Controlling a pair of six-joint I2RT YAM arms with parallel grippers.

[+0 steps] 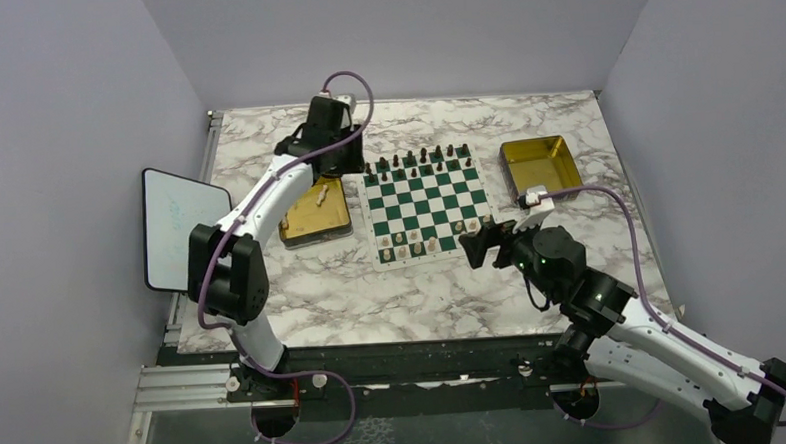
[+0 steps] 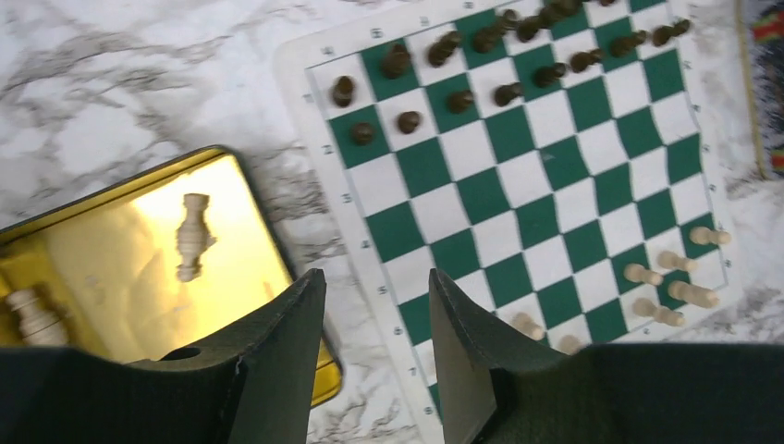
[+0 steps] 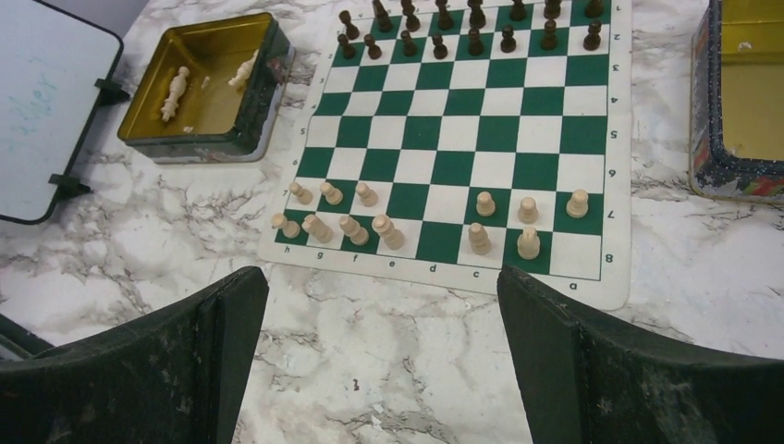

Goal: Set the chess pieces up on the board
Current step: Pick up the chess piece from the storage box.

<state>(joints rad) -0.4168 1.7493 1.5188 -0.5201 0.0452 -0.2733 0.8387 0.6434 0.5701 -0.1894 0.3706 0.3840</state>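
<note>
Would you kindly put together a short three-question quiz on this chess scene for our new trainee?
1. True or false: the right pincer is clamped on a chess piece.
2. How many cream pieces lie in the gold tray left of the board?
3. Where do the dark pieces stand? A: on the two rows farthest from the arms. B: on the two nearest rows. C: in the other tray.

Key: 1 false, its jaws stand wide open and empty. 2 two. 3 A.
</note>
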